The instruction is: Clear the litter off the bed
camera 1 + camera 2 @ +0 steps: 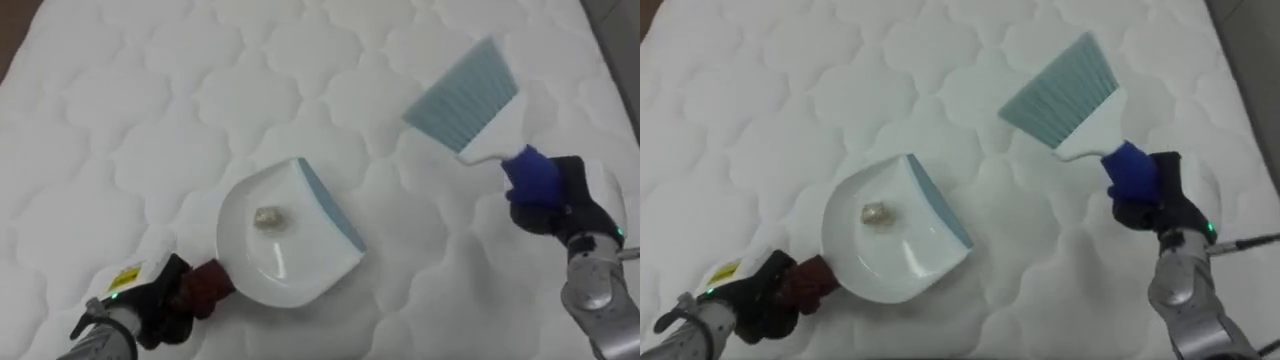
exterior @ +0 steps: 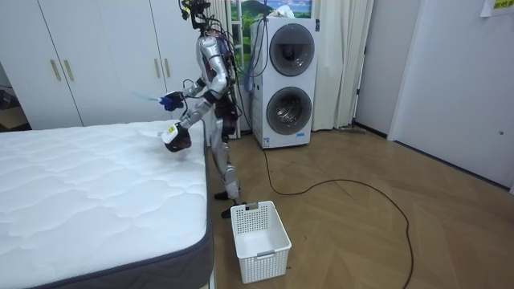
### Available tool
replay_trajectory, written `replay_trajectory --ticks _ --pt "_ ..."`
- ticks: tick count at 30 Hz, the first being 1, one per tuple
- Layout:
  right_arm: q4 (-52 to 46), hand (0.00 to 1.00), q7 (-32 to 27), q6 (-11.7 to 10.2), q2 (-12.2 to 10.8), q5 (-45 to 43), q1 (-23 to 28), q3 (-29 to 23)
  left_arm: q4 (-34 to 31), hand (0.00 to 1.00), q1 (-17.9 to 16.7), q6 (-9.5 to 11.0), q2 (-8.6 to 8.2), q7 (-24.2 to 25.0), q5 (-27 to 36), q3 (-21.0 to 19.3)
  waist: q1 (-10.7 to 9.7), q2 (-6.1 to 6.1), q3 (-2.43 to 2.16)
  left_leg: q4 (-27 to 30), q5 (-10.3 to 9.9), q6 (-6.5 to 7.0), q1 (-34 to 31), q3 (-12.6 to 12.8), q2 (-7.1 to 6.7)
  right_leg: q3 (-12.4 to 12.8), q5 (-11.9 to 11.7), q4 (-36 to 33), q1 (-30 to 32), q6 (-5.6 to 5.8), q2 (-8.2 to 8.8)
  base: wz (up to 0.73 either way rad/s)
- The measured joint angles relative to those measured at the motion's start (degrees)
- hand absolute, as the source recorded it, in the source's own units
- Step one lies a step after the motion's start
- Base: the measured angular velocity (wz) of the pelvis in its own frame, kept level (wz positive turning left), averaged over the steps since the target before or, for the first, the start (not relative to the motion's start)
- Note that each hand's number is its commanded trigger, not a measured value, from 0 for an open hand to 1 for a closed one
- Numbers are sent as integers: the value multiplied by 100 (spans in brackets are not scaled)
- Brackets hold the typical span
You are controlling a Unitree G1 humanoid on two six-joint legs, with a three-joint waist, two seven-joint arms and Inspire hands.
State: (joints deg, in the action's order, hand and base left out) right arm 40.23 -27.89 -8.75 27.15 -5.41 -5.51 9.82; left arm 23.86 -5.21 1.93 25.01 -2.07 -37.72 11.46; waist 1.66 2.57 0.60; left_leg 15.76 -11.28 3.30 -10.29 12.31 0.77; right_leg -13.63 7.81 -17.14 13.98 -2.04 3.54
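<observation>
Crumb [image 1: 267, 217] sits mid-pan in the dustpan [image 1: 285, 235], back from the lip. Pan is held up off the bed [image 1: 150, 100]. Left hand [image 1: 150, 300] is wrapped round the pan's dark red handle. Right hand [image 1: 560, 205] is closed round the blue handle of the brush [image 1: 465, 95], right of the pan and well apart.

Risk: tip the pan lip-down on the carry to the basket [image 2: 259, 239] on the floor below, and the crumb rolls out onto the bed.

Pan axis runs from handle near-left to lip far-right, mouth facing the brush. Bristles point away from the robot.
</observation>
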Motion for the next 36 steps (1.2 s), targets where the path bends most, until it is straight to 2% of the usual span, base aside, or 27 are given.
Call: replay_trajectory --ticks 2,5,8,10,14,17,19,24,26,33,36 --pt "-3 0 -43 0 -23 221 169 1 -228 100 -98 20 -26 -155 5 -58 3 -5 -6 -125 -4 -7 200 1 1 62 -6 74 -157 10 -39 -15" --pt "13 0 -135 0 -31 526 285 1 -404 100 -132 89 -155 -352 7 -110 -14 -24 -13 -247 -8 -15 463 0 2 111 -11 178 -394 21 -77 -8" --pt "10 0 -220 0 -96 757 411 5 -477 100 -133 231 -195 -595 14 -110 10 -32 -18 -375 -18 -38 701 10 16 124 -16 285 -601 28 -122 -4" --pt "18 0 -223 -1 -197 765 493 5 -477 100 -136 237 -264 -762 28 -115 15 -68 -47 -448 -20 -57 849 11 26 136 -36 400 -765 31 -160 -4" --pt "9 0 -223 -1 -409 778 492 10 -478 100 -135 275 -397 -1028 301 -126 19 -118 -68 -499 -25 -64 1042 1 33 158 -40 459 -952 32 -184 -3" --pt "-96 0 -225 -10 -539 927 476 7 -490 100 -136 390 -454 -1233 464 -246 41 -130 -67 -509 -42 -91 1165 -11 45 176 -40 517 -1095 32 -210 -4" --pt "-308 0 -261 -18 -541 959 476 1 -595 100 -136 416 -452 -1353 447 -368 37 -133 -67 -538 -47 -99 1217 -43 48 172 -41 537 -1155 32 -222 4" --pt "-644 0 -326 -274 -541 962 477 2 -719 100 -138 583 -454 -1650 450 -458 54 -218 -36 -628 -51 -106 1398 -67 45 228 -40 555 -1324 34 -260 1" --pt "-672 0 -314 -323 -555 941 477 3 -732 100 -137 616 -466 -1725 451 -458 52 -248 -40 -628 -54 -109 1416 -86 45 222 -39 560 -1337 36 -257 2" --pt "-700 0 -145 -324 -719 939 472 -60 -904 100 -180 698 -607 -1904 631 -466 49 -282 -40 -612 -48 -117 1383 -224 38 128 -27 559 -1379 53 -234 9" --pt "-812 0 -166 -324 -720 942 482 -236 -1009 100 -238 850 -635 -2055 630 -468 42 -275 -43 -606 -48 -114 1374 -389 -20 76 57 530 -1423 86 -185 26"
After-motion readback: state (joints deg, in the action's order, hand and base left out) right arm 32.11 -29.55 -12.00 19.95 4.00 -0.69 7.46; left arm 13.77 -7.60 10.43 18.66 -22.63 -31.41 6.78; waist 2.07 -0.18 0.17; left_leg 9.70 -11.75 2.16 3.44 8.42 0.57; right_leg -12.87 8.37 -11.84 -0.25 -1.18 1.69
